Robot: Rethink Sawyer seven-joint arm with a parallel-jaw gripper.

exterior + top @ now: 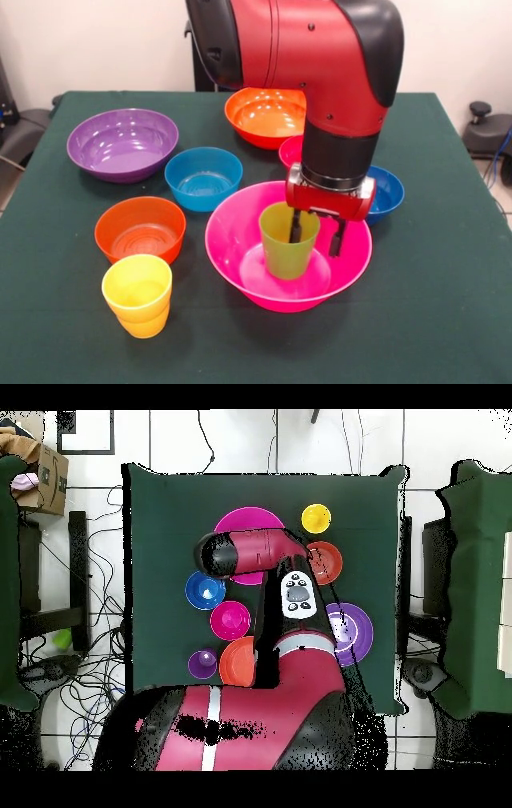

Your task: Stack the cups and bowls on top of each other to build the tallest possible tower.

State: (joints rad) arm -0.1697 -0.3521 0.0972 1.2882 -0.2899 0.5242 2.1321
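Note:
The big pink bowl (pixel 240 240) sits at the table's middle front; it also shows in the overhead view (pixel 250 519). The lime green cup (pixel 282 250) stands upright inside it. My gripper (pixel 316 240) is open and hangs straight down over the cup's right rim, with one finger (pixel 296 227) inside the cup and the other outside. The yellow cup (pixel 137 294) stands alone at the front left. The purple cup (pixel 202 663) shows only in the overhead view. The arm hides the green cup from above.
The big purple bowl (pixel 122 144), light blue bowl (pixel 203 178) and small orange bowl (pixel 140 230) stand left of the pink bowl. The big orange bowl (pixel 260 116) and red bowl (pixel 290 150) are behind it. The dark blue bowl (pixel 388 192) is at its right.

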